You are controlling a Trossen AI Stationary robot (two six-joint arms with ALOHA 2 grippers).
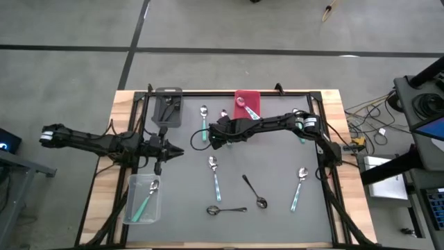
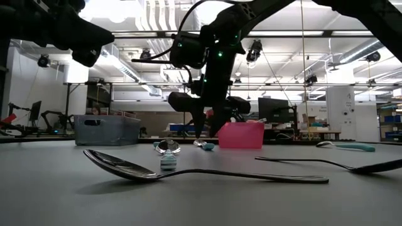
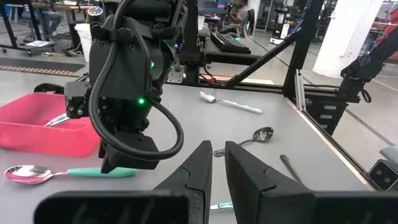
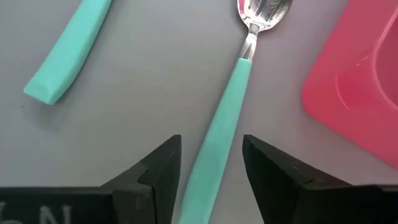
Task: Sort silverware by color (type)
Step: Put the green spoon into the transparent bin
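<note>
Grey mat [image 1: 277, 167] strewn with spoons: teal-handled ones at centre [image 1: 215, 177] and right [image 1: 299, 187], two dark ones [image 1: 254, 192] near the front. At back, grey bin [image 1: 168, 105], contents unclear; red bin [image 1: 247, 104] holding a teal-handled spoon; clear bin [image 1: 142, 200] front left, with a teal-handled spoon inside. Right gripper [image 4: 211, 165] beside red bin, jaws parted astride a teal-handled spoon [image 4: 217, 134] lying on the mat. Left gripper [image 3: 214, 165] near clear bin, fingers almost together, empty.

Three bins — grey [image 1: 167, 106], red [image 1: 247, 103], clear [image 1: 142, 199] — on a grey mat [image 1: 277, 173].
</note>
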